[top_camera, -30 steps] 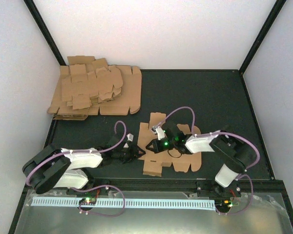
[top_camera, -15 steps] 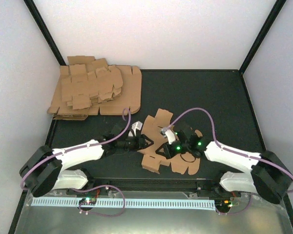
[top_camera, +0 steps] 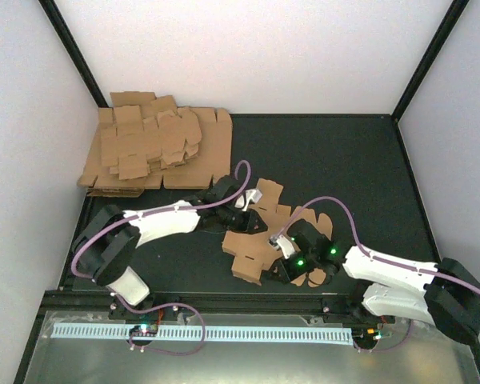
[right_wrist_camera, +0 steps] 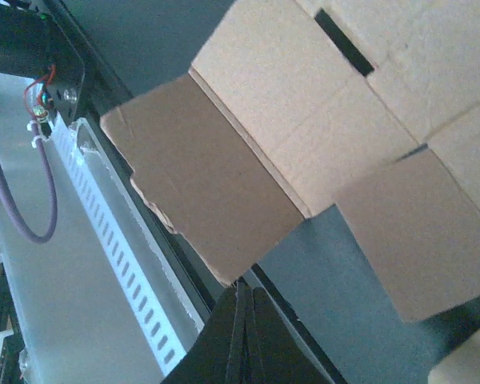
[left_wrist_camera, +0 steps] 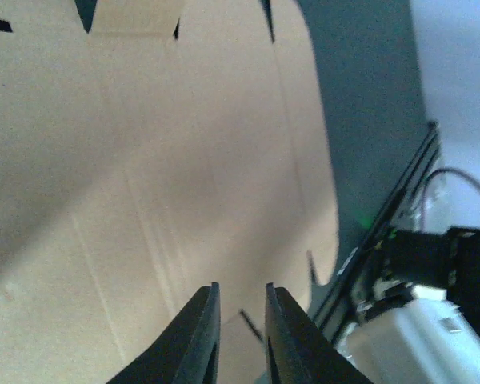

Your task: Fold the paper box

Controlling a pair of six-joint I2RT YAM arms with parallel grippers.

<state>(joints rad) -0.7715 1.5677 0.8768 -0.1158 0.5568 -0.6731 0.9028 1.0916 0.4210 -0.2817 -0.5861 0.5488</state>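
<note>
Left claw [left_wrist_camera: 240,290] narrowly parted, right claw [right_wrist_camera: 242,290] closed; the paper box [top_camera: 250,245] is a brown, creased, notched sheet.

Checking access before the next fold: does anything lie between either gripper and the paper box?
Nothing visible does. The left gripper is over the paper box's far-left part, and the right gripper sits at its near flap. The pile of cardboard sheets lies apart in the far-left corner.

Open mat [top_camera: 336,160] beyond paper box [top_camera: 248,254]
</note>
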